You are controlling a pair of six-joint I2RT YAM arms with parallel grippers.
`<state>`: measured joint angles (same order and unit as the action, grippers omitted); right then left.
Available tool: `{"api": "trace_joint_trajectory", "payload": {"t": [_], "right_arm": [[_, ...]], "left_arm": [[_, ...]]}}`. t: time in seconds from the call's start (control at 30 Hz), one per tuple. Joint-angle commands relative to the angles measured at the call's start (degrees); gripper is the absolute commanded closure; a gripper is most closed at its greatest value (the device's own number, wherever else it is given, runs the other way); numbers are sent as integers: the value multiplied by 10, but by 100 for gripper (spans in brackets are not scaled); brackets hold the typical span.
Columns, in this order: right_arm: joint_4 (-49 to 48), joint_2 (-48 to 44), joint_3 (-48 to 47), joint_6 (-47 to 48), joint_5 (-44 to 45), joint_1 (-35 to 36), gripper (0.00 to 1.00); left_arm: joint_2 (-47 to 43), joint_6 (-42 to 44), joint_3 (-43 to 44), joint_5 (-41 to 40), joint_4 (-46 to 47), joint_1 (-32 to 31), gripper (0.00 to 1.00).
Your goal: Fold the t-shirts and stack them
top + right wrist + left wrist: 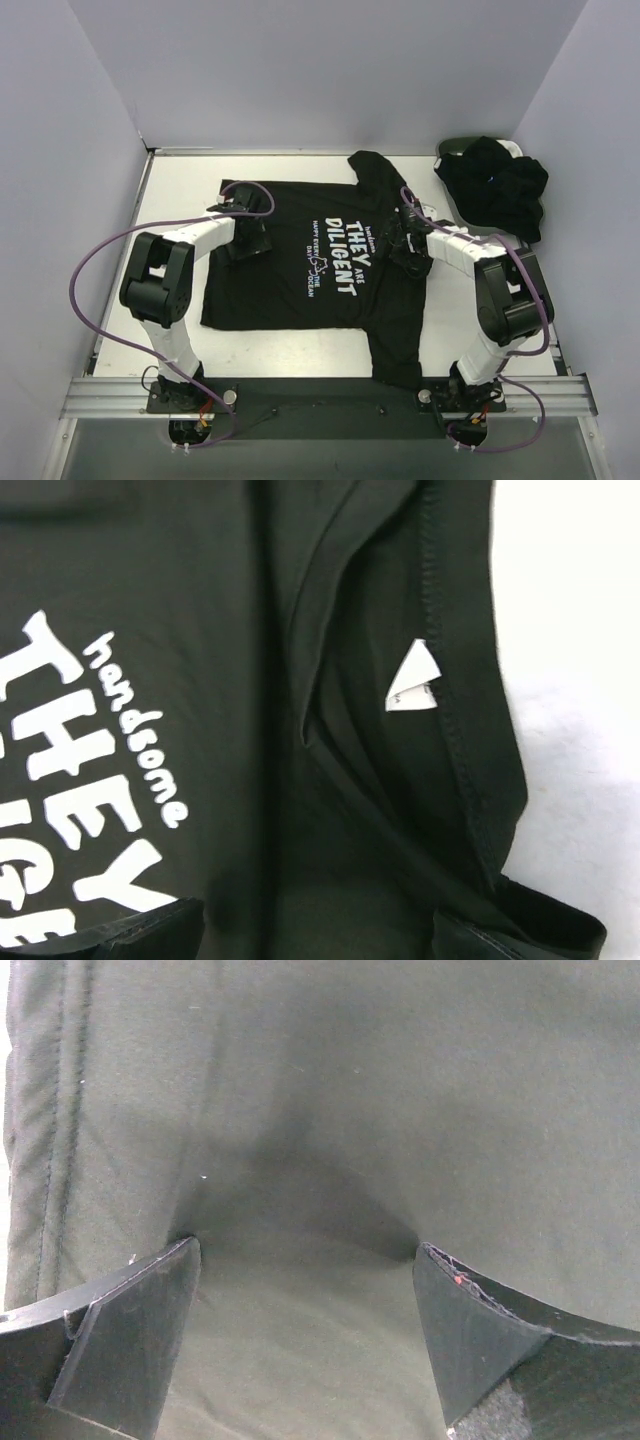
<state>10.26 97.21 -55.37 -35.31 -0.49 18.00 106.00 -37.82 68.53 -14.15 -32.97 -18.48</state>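
While the left gripper and right gripper stand jaws apart, the matte black t-shirt lies flat, white-lettered.

Shirt heap lies behind-right of spread t-shirt.

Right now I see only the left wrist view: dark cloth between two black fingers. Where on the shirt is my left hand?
Observer: Your left hand is near the hem of a black cloth t-shirt with white lettering, spread on the white table.
Operator: And the right hand?
Observer: It is open at the collar, beside a small white label.
Operator: Are more clothes waiting?
Observer: A heap of black cloth lies on the dark oval basket at the far right.
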Motion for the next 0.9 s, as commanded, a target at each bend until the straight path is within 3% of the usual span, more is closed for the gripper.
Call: {"api": "trace_joint_trajectory", "payload": {"t": [0.0, 0.2, 0.4, 0.63, 0.87], "right_arm": [[22, -24, 38, -34, 38, -14, 0], [39, -70, 85, -63, 101, -23, 0], [41, -110, 65, -38, 94, -23, 0], [71, -126, -73, 24, 67, 7, 0], [153, 2, -255, 37, 14, 14, 0]], "left_arm": [[11, -23, -4, -31, -2, 16, 3], [5, -36, -22, -40, -11, 34, 2], [-11, -29, -4, -22, -10, 30, 2], [-81, -2, 75, 31, -38, 25, 3], [-45, 40, 195, 50, -101, 20, 3]]}}
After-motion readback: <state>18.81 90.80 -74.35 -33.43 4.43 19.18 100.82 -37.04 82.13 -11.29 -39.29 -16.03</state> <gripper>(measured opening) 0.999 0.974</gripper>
